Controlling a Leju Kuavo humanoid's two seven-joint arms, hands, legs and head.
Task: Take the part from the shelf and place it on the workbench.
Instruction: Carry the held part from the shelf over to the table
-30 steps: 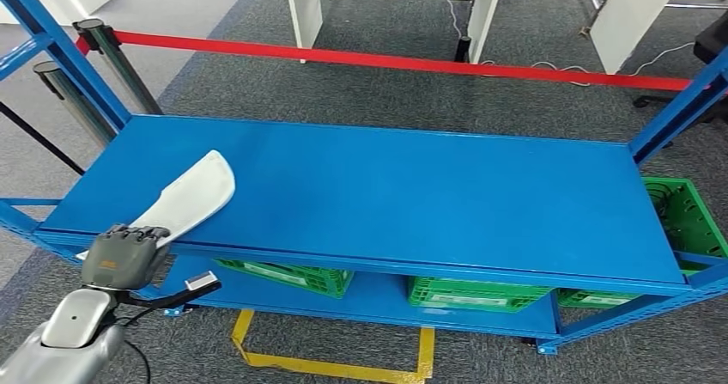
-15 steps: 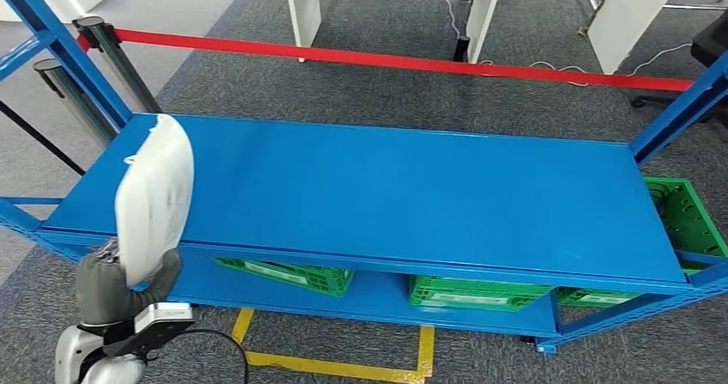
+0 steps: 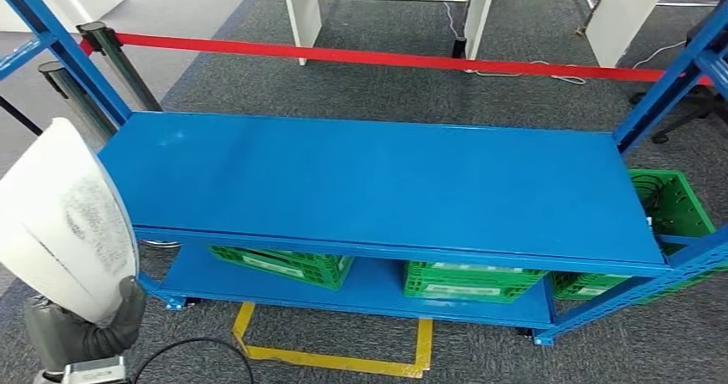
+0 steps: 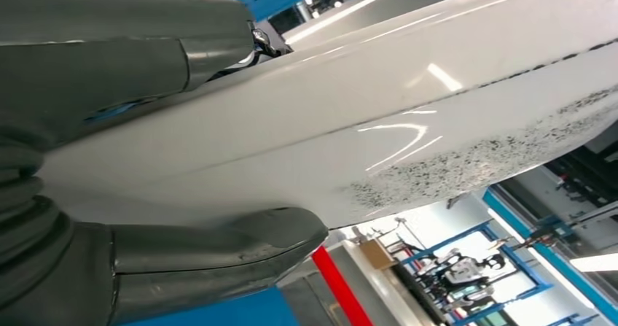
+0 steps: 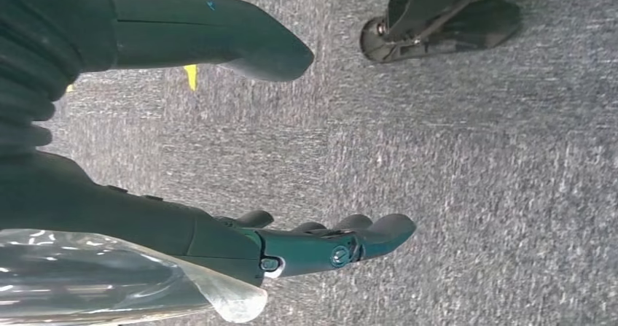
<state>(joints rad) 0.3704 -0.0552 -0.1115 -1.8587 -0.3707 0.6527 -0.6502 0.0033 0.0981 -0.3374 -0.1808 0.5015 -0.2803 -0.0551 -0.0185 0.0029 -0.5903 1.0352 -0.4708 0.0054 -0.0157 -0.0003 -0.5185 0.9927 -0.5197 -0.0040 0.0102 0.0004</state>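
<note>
From the head view, the left hand (image 3: 81, 332) gripped the white part (image 3: 64, 221) upright, off the blue shelf (image 3: 378, 186), near its left end. In the left wrist view, thumb and fingers (image 4: 218, 249) clamped the part (image 4: 408, 114). In the right wrist view, the right hand (image 5: 218, 144) hung over grey carpet (image 5: 474, 158), fingers (image 5: 350, 238) spread, holding nothing.

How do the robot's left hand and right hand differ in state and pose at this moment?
The left hand grips the white part, thumb and fingers clamped on opposite faces; the right hand holds nothing, its fingers spread.
The left hand is raised beside the blue shelf, holding the part upright; the right hand hangs over the grey carpet.
Both have the same dark grey fingers and ribbed cover.
</note>
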